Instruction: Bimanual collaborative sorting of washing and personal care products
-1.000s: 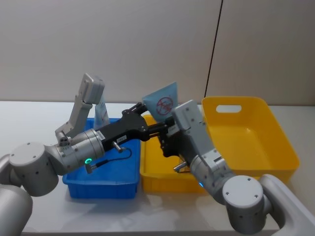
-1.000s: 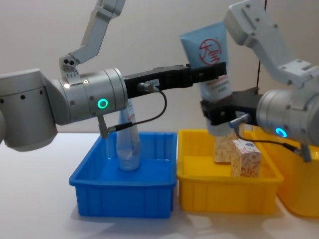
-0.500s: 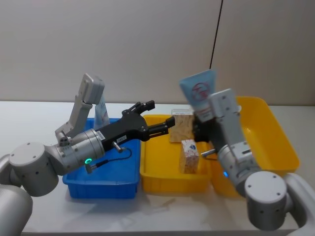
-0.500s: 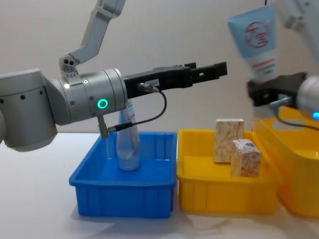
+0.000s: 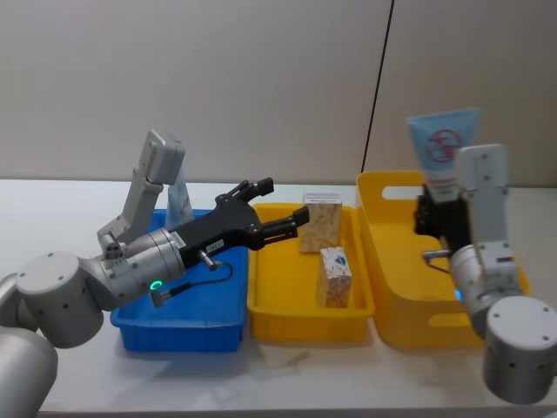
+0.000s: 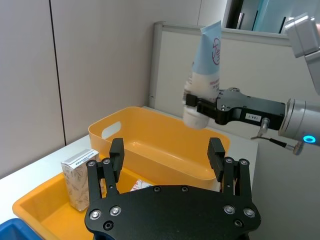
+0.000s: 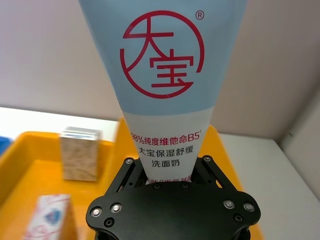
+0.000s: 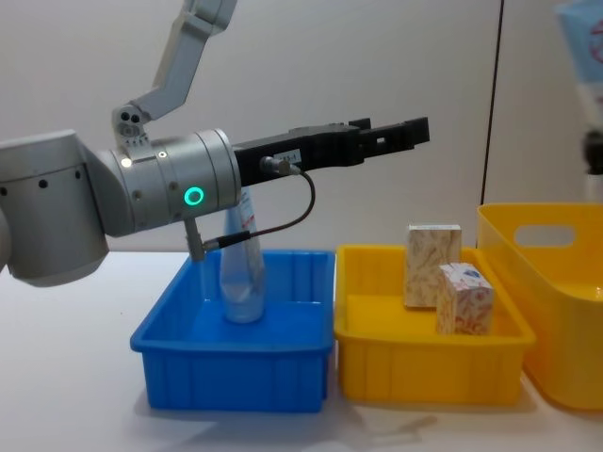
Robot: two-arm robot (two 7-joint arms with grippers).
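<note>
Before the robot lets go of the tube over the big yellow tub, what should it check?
1. Right tool shut on the tube: ok, it pinches the lower end.
2. Tube over the big yellow tub: ok.
3. Room in the tub: ok, bare floor shows.
4. Left tool out of the way: ok, open, over the small yellow tray.
5. Boxes apart from the drop: ok, both stand in the small tray.
</note>
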